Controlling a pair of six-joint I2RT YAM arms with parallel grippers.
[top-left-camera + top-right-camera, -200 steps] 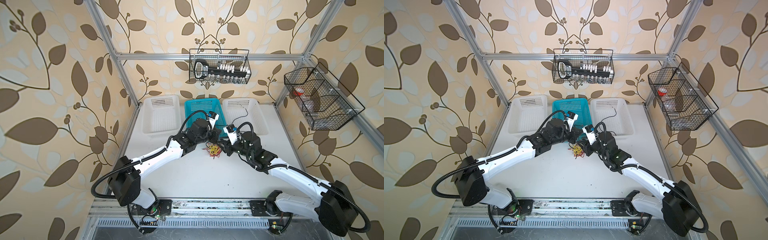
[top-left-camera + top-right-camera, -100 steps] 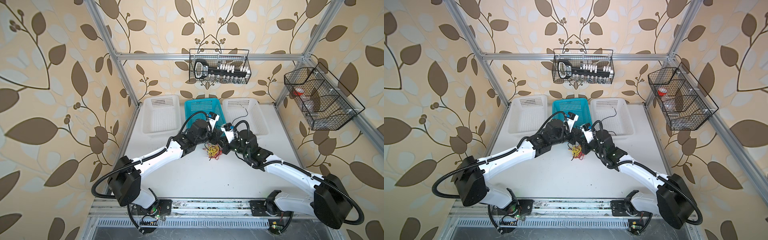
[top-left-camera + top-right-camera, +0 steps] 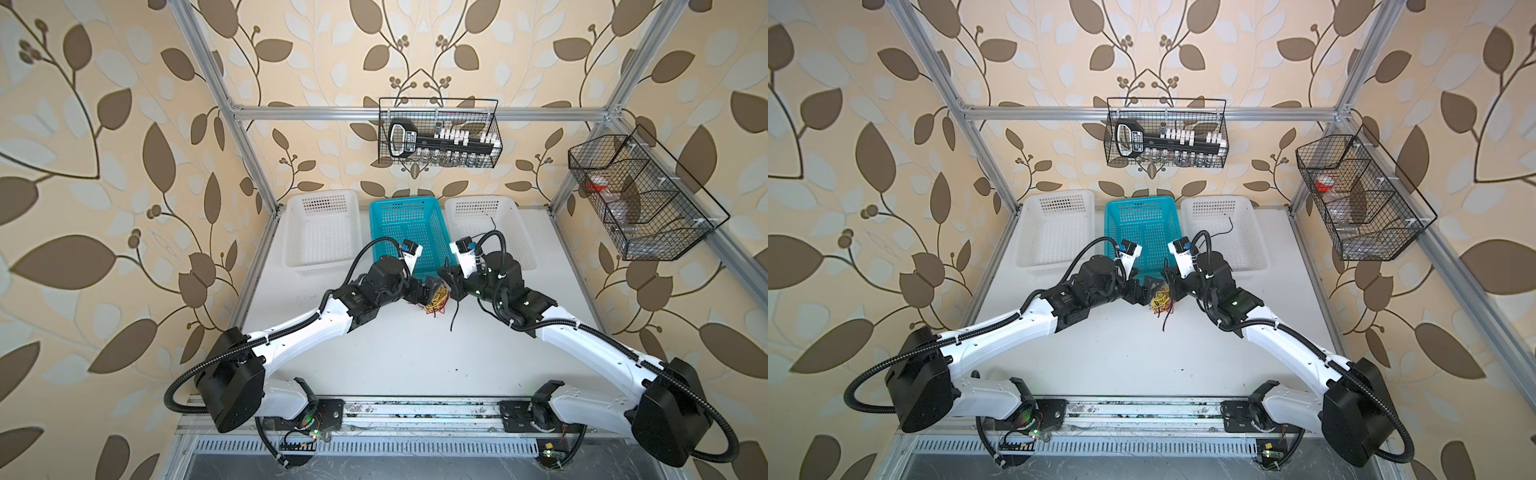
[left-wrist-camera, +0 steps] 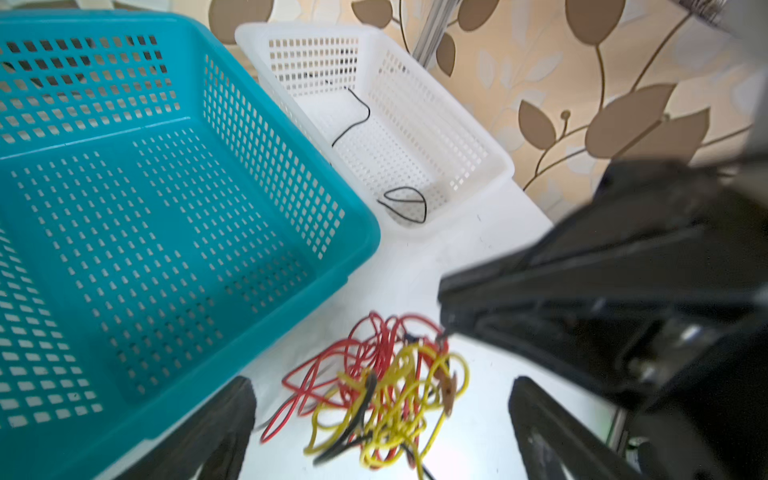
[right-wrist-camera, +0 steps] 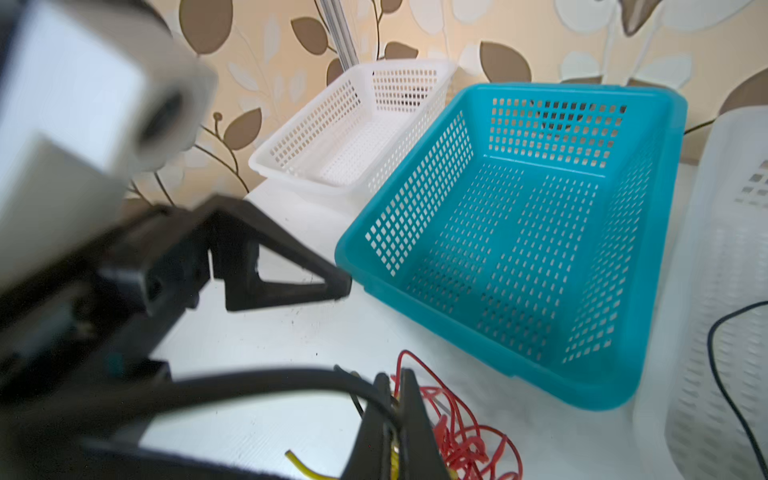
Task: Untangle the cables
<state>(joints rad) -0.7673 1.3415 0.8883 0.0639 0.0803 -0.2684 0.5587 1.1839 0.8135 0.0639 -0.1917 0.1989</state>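
Two robot arms meet over tangled red, yellow and black cables [image 3: 436,301] on the table [image 3: 415,365] beside a blue basket [image 3: 409,232]. The left gripper [image 4: 382,395] has just released, jaws wide and straddling the heap, while the right gripper [image 5: 392,395] has closed on a strand [image 3: 455,313], probably black; blur hides which. The pull passes rightward. The left wrist view shows plainly what the top views barely hint at: one black cable [image 4: 405,203] coiled in a white basket [image 4: 478,166].

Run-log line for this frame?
step: untangle | left gripper: open at cables | right gripper: shut on cables | cables: tangled on table
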